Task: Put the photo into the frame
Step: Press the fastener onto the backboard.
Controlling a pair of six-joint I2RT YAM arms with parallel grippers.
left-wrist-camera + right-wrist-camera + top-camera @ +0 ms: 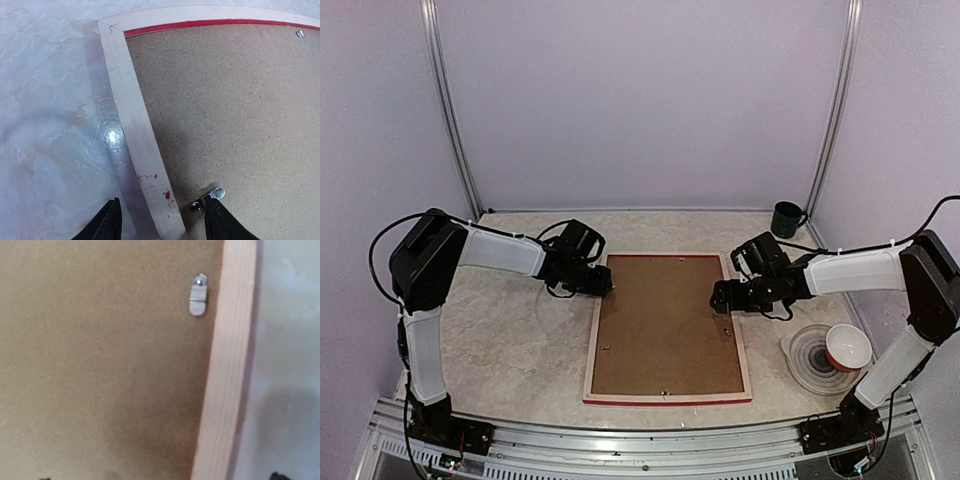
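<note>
The frame (pixel 592 340) lies face down in the middle of the table, pale wood back up, with a red strip along its near edge. A brown backing board (pixel 665 325) fills it. The photo is hidden or out of view. My left gripper (pixel 605 285) is open at the frame's upper left. In the left wrist view its jaws straddle the wooden rail (pixel 135 130), and the right fingertip (pixel 215 212) touches a metal turn clip (pixel 207 198). My right gripper (pixel 720 298) is open wide over the frame's right rail (pixel 225 380), near another clip (pixel 198 296).
A dark green mug (pixel 786 218) stands at the back right corner. A red-and-white bowl (pixel 847 347) sits on a stack of clear dishes (pixel 810 362) to the right of the frame. Purple walls enclose the marbled table (pixel 510 330).
</note>
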